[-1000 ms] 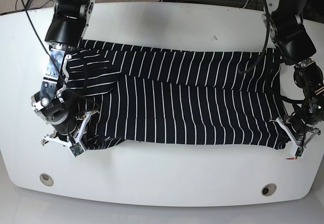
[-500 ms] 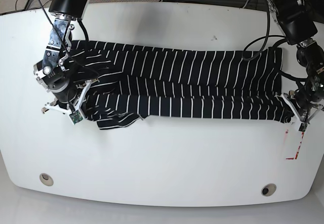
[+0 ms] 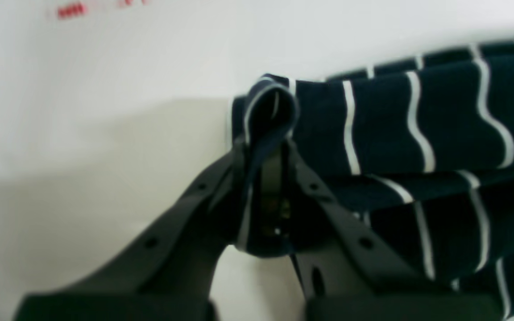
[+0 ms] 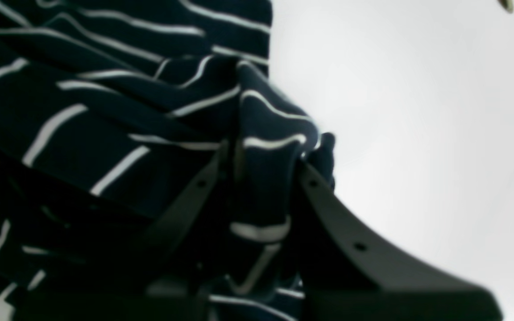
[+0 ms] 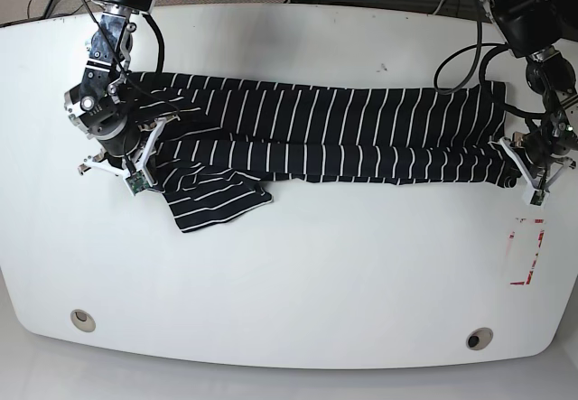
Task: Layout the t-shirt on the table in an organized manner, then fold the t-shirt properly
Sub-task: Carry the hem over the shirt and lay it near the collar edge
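Observation:
The black t-shirt point(image 5: 334, 134) with thin white stripes stretches as a long folded band across the white table point(image 5: 298, 283). A sleeve point(image 5: 217, 203) sticks out toward the front near its left end. In the base view my right gripper point(image 5: 135, 167) sits at the left end, shut on a bunched fold of the t-shirt point(image 4: 266, 147). At the right end my left gripper point(image 5: 524, 172) is shut on a rolled corner of the t-shirt point(image 3: 268, 111). The fabric hangs taut between the two grippers.
A red-and-white sticker point(image 5: 526, 251) lies on the table in front of my left gripper. Two round grey grommet holes point(image 5: 82, 320) point(image 5: 479, 338) sit near the front edge. Cables and floor show beyond the far edge.
Both grippers have moved toward the far side of the table, carrying the front hem over the shirt. The shirt has narrowed to a band, and the sticker is uncovered.

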You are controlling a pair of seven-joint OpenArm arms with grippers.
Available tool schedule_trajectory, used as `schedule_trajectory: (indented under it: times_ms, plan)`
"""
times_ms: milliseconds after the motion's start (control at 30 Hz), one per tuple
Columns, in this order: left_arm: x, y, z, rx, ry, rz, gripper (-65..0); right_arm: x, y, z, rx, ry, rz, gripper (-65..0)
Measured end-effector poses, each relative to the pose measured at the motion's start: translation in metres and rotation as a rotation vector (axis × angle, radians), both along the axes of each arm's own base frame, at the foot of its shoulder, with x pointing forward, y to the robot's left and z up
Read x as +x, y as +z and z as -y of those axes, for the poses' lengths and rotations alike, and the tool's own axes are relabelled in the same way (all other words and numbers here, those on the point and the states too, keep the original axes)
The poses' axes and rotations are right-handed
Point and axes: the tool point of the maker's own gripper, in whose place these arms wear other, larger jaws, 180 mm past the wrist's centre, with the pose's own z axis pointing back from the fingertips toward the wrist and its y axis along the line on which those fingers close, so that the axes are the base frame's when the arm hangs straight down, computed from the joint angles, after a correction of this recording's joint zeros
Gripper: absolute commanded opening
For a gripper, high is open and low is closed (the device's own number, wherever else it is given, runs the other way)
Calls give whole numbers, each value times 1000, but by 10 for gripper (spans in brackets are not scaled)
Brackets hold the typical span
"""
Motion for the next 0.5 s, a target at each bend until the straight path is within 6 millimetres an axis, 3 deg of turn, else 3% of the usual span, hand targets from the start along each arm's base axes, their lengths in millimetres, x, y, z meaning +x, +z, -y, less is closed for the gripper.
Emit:
schedule_trajectory:
  times_ms: [100,233,333,500]
  plan:
    - [-7,-6,0,2,-1,-20,-543,-6,-6,0,-1,-2,-18,-457]
    - [-16,-13,-2,13,6,-63,-394,-12,-10,4,-11,-12,-36,-346]
    - [-21,-16,-5,24,13,-91,-326,-14,-7,8,-15,-23,-31,-330]
    - [-21,-11,-7,37,14,-84,-317,-15,21,15,-20,-81,55,-327]
